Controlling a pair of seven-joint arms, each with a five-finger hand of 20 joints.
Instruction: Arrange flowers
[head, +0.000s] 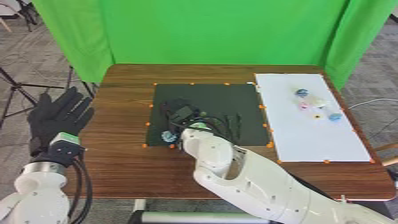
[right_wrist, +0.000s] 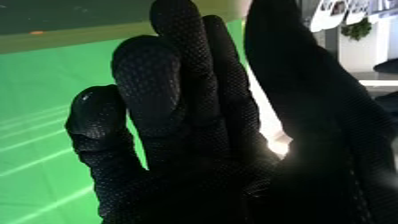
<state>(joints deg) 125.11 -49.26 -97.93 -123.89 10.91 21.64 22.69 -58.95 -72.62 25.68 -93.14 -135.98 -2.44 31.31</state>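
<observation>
I have the black-gloved right hand (head: 184, 111) over the dark rectangular mat (head: 238, 94), fingers loosely extended, a small pale-blue flower (head: 169, 136) just beside it. Farther right, small blue, pink, white and yellow flowers (head: 335, 117) lie on the white rectangular board (head: 315, 143).

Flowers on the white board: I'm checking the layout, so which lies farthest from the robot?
The dark blue flower, nearest the green curtain; no other lies so far out.

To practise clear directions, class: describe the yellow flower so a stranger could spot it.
On the brown table, find the white sheet at the head view's right. Just left of its light blue flower lies the yellow flower, the sheet's only yellow one.
</observation>
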